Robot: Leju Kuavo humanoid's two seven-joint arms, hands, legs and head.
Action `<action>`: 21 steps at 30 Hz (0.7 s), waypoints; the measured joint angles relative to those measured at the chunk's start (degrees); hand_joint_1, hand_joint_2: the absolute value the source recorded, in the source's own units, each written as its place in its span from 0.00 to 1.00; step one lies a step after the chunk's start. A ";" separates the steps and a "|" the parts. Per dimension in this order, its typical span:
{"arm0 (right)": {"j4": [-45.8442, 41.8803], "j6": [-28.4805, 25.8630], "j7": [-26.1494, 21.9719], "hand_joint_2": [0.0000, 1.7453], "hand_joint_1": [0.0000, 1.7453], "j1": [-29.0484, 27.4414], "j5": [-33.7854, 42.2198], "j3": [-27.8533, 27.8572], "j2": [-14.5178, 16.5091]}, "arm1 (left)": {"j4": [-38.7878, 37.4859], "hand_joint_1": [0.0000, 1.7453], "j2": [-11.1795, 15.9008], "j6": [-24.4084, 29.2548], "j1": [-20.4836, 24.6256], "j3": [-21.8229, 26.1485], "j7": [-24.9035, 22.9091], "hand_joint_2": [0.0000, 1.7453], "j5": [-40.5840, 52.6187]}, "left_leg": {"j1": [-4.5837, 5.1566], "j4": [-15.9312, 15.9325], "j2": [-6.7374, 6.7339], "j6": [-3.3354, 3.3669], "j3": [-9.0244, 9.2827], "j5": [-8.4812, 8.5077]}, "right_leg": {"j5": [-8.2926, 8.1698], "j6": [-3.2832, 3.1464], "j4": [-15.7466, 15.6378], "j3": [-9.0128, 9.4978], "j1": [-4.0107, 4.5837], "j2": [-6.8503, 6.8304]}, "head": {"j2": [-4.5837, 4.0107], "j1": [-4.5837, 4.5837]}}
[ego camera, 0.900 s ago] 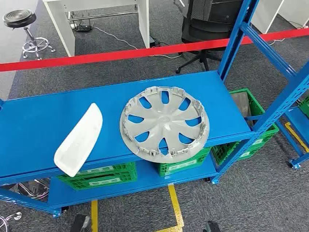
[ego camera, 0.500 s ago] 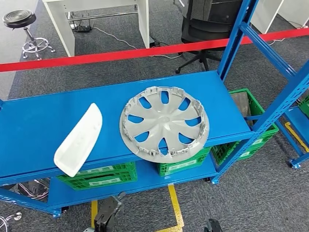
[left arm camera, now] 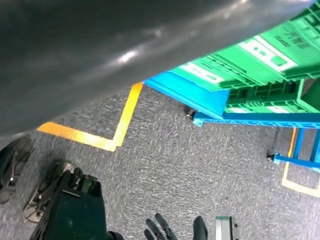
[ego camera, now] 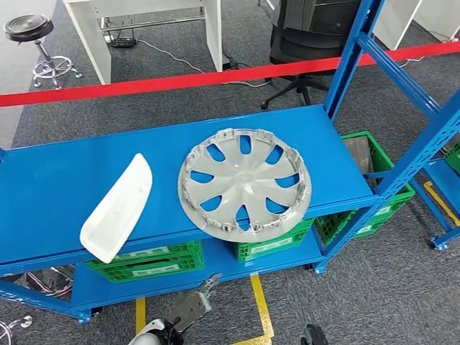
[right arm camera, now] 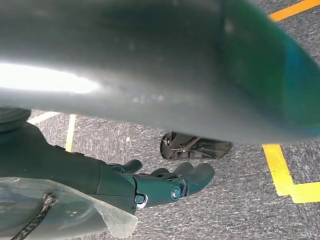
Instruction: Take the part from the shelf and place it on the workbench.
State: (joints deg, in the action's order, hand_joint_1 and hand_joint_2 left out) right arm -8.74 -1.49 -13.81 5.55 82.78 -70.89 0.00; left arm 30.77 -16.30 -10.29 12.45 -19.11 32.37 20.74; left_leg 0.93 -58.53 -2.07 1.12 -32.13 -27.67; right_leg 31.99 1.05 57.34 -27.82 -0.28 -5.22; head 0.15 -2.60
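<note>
Grey carpet with yellow floor tape [ego camera: 261,305] surrounds a blue steel shelf unit [ego camera: 49,183] whose upper deck carries the two candidate parts: a silver wheel cover [ego camera: 244,183] lying flat near the front edge, and a white elongated trim panel [ego camera: 117,208] to its left, one end overhanging that edge. Green crates [ego camera: 146,260] sit on the lower deck, and behind the shelf we see a red barrier tape [ego camera: 162,83], an office chair [ego camera: 301,43], a stool [ego camera: 32,32] and a white desk frame [ego camera: 98,36]. Compared with the frames of a moment ago, our left hand [ego camera: 190,310] has risen into the head view from below and swung forward toward the lower deck; it holds nothing, and we cannot tell how its fingers lie. Our right hand [right arm camera: 177,182] hangs low over the carpet in the right wrist view, fingers extended close together and gripping nothing. Both parts are untouched on the deck, so we judge the task to be at the start of the reach, with the grasp and the transfer to the workbench not yet begun.
</note>
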 joint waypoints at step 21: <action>0.17 -1.13 -0.64 0.00 0.00 -0.15 2.41 0.01 0.00 | 44.25 0.00 7.05 11.20 -4.47 -16.14 -4.11 0.00 -5.46 | 0.00 0.01 0.00 0.00 -0.01 0.00 | 0.00 0.00 0.01 0.00 0.00 -0.01 | 0.00 0.00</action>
State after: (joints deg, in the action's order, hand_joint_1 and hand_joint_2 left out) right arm -8.57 -2.62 -14.45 5.40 85.19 -70.88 0.00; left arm 75.02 -9.25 0.91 7.98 -35.25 28.26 15.28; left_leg 0.93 -58.52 -2.07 1.12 -32.14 -27.67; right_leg 32.00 1.05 57.34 -27.82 -0.28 -5.23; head 0.15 -2.60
